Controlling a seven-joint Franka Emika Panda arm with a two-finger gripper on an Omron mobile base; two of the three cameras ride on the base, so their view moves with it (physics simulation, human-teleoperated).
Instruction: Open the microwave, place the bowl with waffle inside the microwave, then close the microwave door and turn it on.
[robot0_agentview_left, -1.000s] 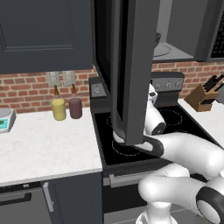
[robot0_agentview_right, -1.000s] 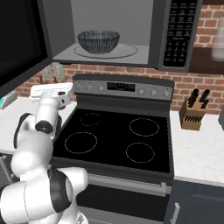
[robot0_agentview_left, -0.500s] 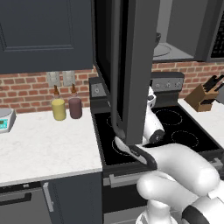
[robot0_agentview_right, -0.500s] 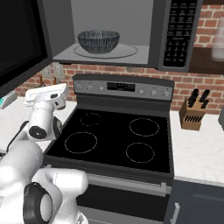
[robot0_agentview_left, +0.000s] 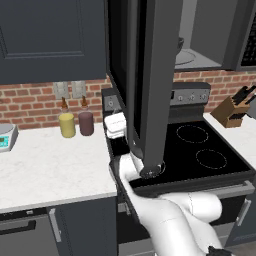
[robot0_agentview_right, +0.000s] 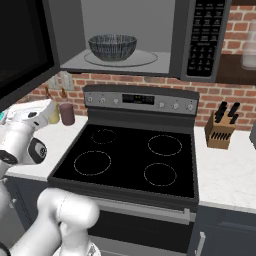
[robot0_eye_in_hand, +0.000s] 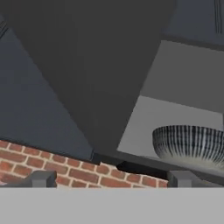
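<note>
The microwave above the stove stands open. Its door is swung far out to the left and shows in the left base view as a tall dark panel. The bowl, dark with a streaked rim, sits on the round glass plate inside; the hand view sees it from below. The waffle is hidden by the bowl's wall. My gripper is open and holds nothing. The white hand hangs below the open door at the stove's left edge, apart from door and bowl.
A black stove with several burner rings lies under the microwave. A yellow jar and a maroon jar stand by the brick wall on the left counter. A knife block is right of the stove. A small scale sits far left.
The hand has drawn back leftwards from the stove's rear edge, and the elbow has sunk lower. Jaws stay open. Door and bowl have not moved.
</note>
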